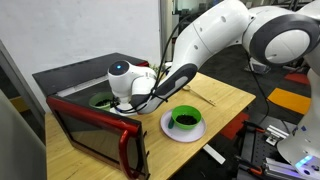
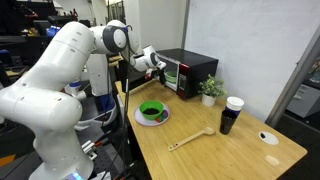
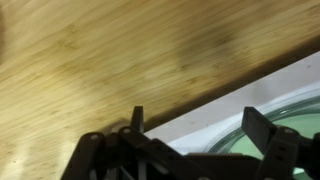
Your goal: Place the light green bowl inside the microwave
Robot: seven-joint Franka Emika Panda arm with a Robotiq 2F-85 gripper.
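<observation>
We see the white arm [image 1: 215,40] stretched across the wooden table [image 1: 228,100] toward the microwave [image 1: 80,75]. The microwave stands at one end of the table, and its red-trimmed door [image 1: 92,132] is open. The arm's wrist sits right at the mouth of the oven.

Near the open door, a white plate [image 1: 168,130] rests on the table and carries a darker green bowl [image 1: 184,119]. In an exterior view, a black cup [image 2: 232,115] stands upright farther along the table. A small potted plant [image 2: 211,90] stands just beside the microwave. A wooden spoon [image 2: 190,140] lies flat on the bare wood, apart from the plate.

The light green bowl [image 1: 103,99] is visible inside the oven cavity. It sits just behind the edge of the open door, close beside the wrist, and part of it is hidden. In the wrist view, a pale green curve [image 3: 290,118] lies on a white surface past the edge of the wood. We cannot tell whether it is the bowl's rim.

The jaws are spread. In the wrist view their two dark fingers [image 3: 137,122] stand well apart and hold nothing between them.
</observation>
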